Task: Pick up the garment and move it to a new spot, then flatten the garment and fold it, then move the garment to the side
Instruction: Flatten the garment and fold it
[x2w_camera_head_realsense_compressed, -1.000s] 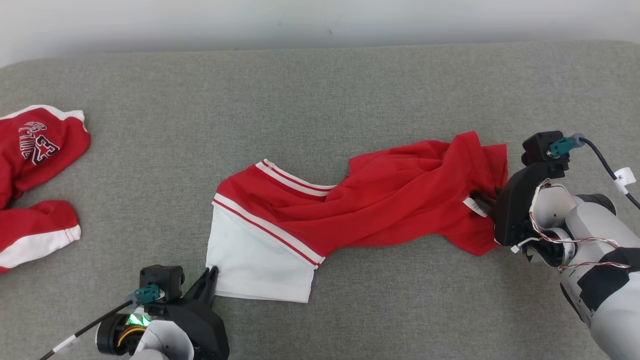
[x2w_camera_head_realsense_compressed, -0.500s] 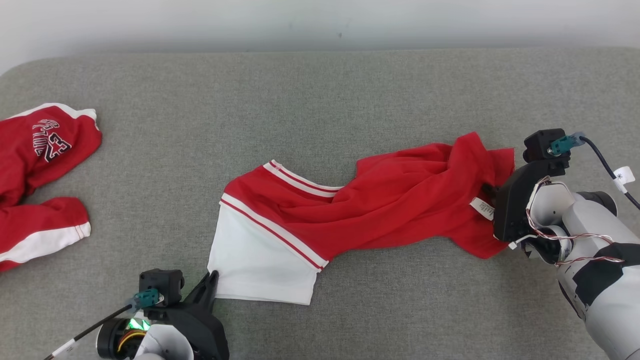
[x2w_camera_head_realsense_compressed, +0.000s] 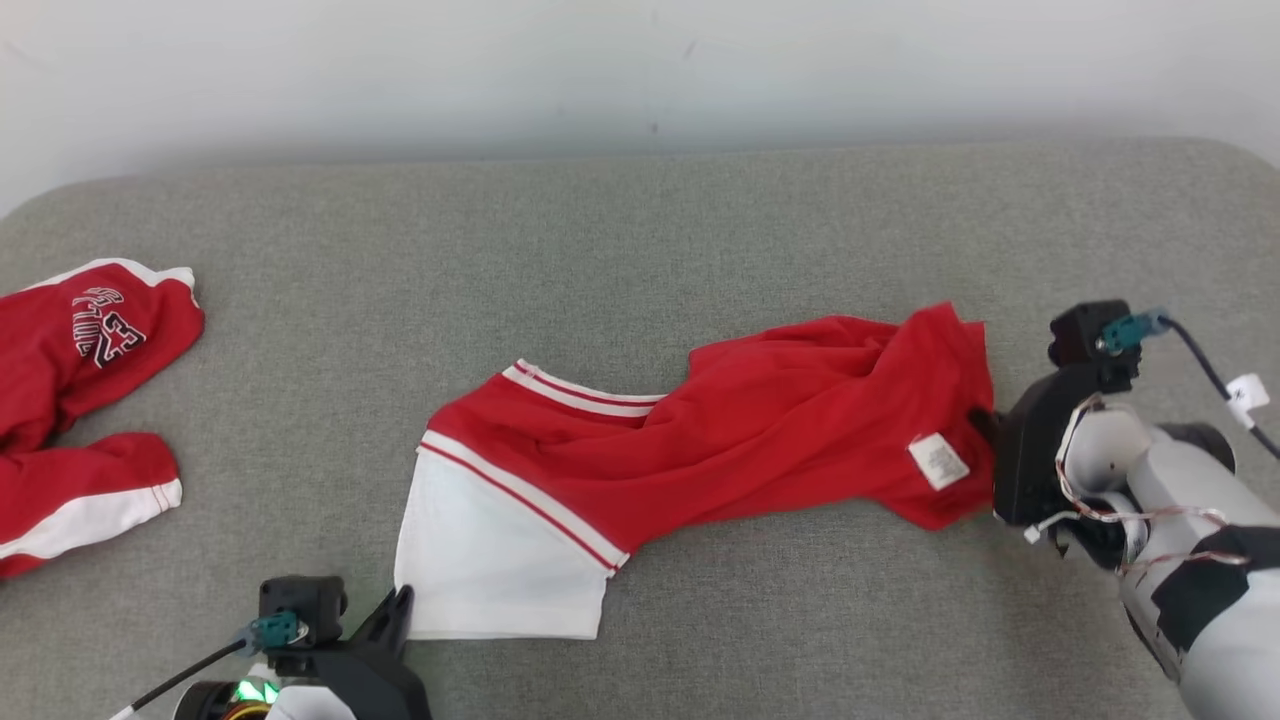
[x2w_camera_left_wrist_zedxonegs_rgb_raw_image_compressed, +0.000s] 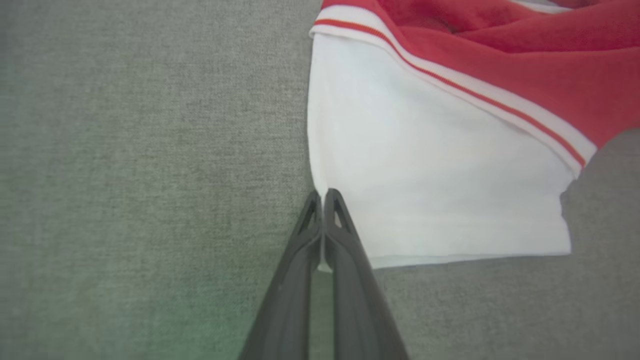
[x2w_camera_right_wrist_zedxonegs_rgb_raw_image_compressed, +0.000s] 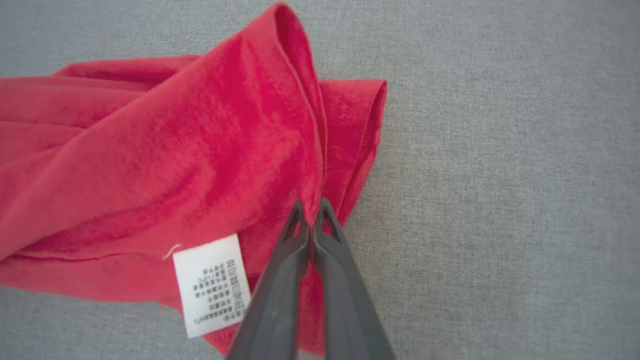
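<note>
At the left edge of the padded grey bench lay a second red-and-white garment, crumpled, with dark lettering on its upper part, well apart from the rest.

Near the front edge, left of the middle, the left gripper pointed toward the far edge. The left wrist view showed its two dark fingers pressed together on the near-left corner of the white panel, with a sliver of white cloth pinched between them.

The garment itself stretched across the middle of the bench, running from that white panel up and to the right. Red-and-white stripes bordered the panel, and beyond them the red cloth lay twisted and bunched in long folds rather than flat. The far half of the bench behind it was bare grey fabric, ending at a pale wall.

Toward the right end a white care label sat face up on the red cloth. Just beside it the right gripper met the garment's right end. In the right wrist view its fingers were closed tight on a doubled fold of the red edge, the label just left of them. The pale right forearm reached in from the bench's near-right corner.
</note>
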